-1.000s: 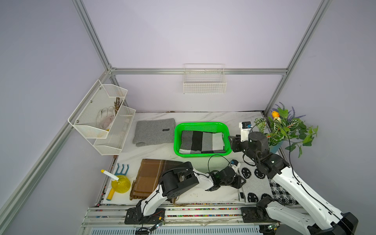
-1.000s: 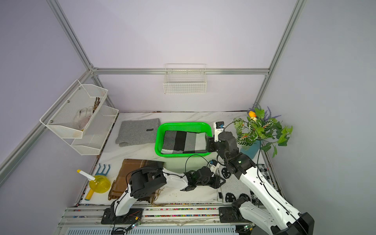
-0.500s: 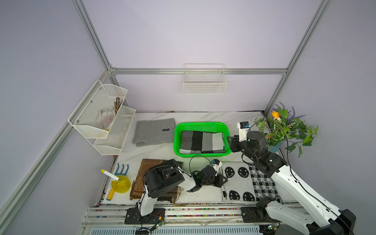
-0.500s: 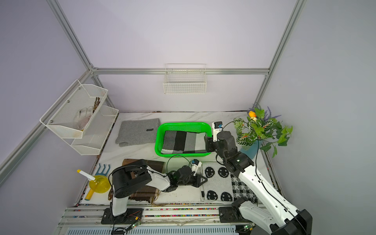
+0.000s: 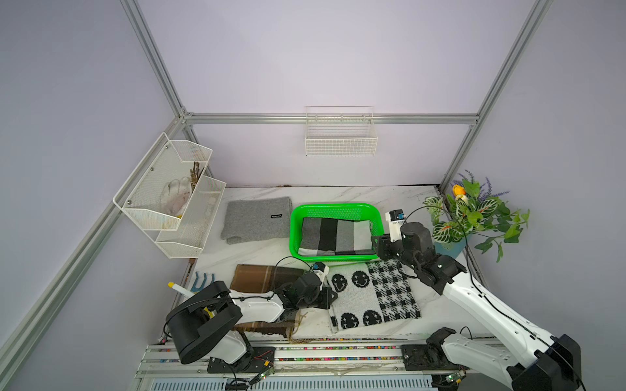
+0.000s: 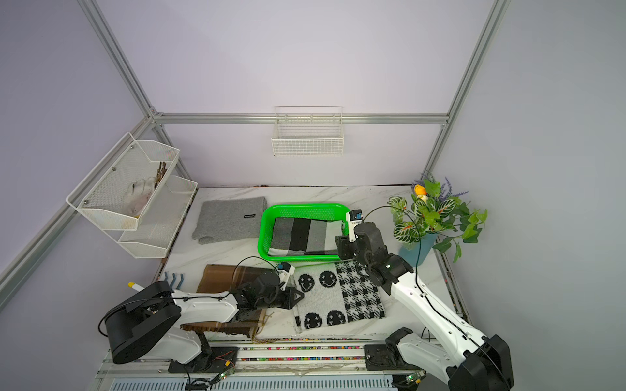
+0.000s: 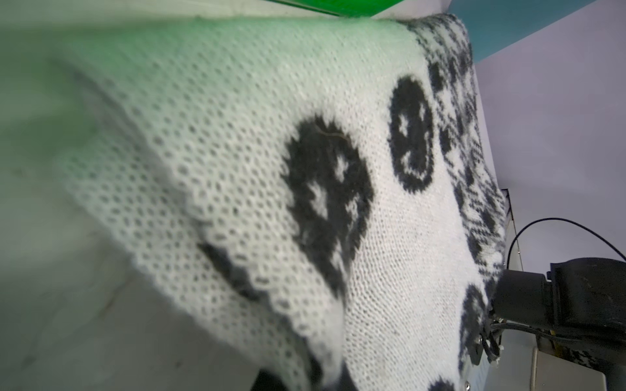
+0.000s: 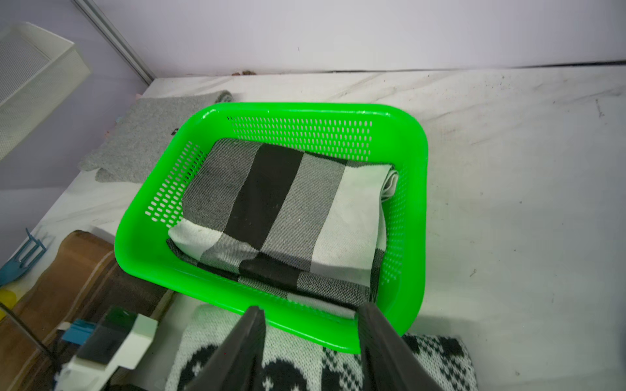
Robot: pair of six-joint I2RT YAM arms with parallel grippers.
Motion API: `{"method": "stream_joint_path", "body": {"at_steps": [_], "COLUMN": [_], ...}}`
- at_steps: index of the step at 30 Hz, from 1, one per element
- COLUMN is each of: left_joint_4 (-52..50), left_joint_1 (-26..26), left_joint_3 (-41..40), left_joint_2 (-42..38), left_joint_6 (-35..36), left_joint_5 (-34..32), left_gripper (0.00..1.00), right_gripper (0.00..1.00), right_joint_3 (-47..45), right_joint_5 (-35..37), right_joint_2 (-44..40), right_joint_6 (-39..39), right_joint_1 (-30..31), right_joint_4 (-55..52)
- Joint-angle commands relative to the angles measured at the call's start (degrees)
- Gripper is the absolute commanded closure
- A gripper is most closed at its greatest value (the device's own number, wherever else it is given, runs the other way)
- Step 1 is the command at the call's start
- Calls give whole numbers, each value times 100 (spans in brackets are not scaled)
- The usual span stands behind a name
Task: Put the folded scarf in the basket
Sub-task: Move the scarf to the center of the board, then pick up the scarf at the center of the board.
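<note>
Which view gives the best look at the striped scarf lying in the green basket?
Right wrist view: the striped scarf lies close up in the basket, folds visible. In both top views the scarf is small. The left wrist view shows only a basket sliver.

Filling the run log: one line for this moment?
left hand: shut on smiley scarf edge | right hand: open, empty, by basket | basket: holds striped scarf

Grey knit cloth (image 5: 255,220), brown plaid scarf (image 5: 261,277), potted plant (image 5: 474,216), mesh rack (image 5: 159,203), wall basket (image 5: 340,144)
</note>
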Motion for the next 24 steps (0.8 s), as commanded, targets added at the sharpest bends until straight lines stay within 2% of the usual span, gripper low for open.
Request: {"method": "stream_joint_path", "body": {"at_steps": [1, 5, 8, 13, 16, 18, 24], "left_joint_4": [-736, -1224, -1516, -1523, -1558, -1540, -1569], "left_joint_1": [459, 887, 1165, 1519, 1631, 1639, 1799], "left_joint_3": [-298, -489, -515, -428, -351, -369, -384], "left_joint_2": [-504, -1116, -1349, -1149, -1061, -1030, -967], "left_joint_6": [296, 501, 723, 1012, 1108, 1163, 1464], "left_joint_5": [-138, -235, -372, -4, 235, 193, 507], "left_gripper": [100, 100, 100, 100, 100, 100, 100], "right_gripper": [49, 47, 45, 44, 42, 42, 39], "right_joint_3": [-314, -508, -442, -1241, -1099, -1146, -1807], "right_joint_5": [-120, -116, -51, -213, 116, 60, 102], "right_joint_2": [189, 457, 660, 567, 750, 798, 340], "right_joint_6": [203, 313, 424, 632, 862, 927, 1259], "right_joint_1": [31, 35, 40, 141, 160, 171, 184], "right_joint_4": [92, 99, -280, 478, 38, -86, -17]}}
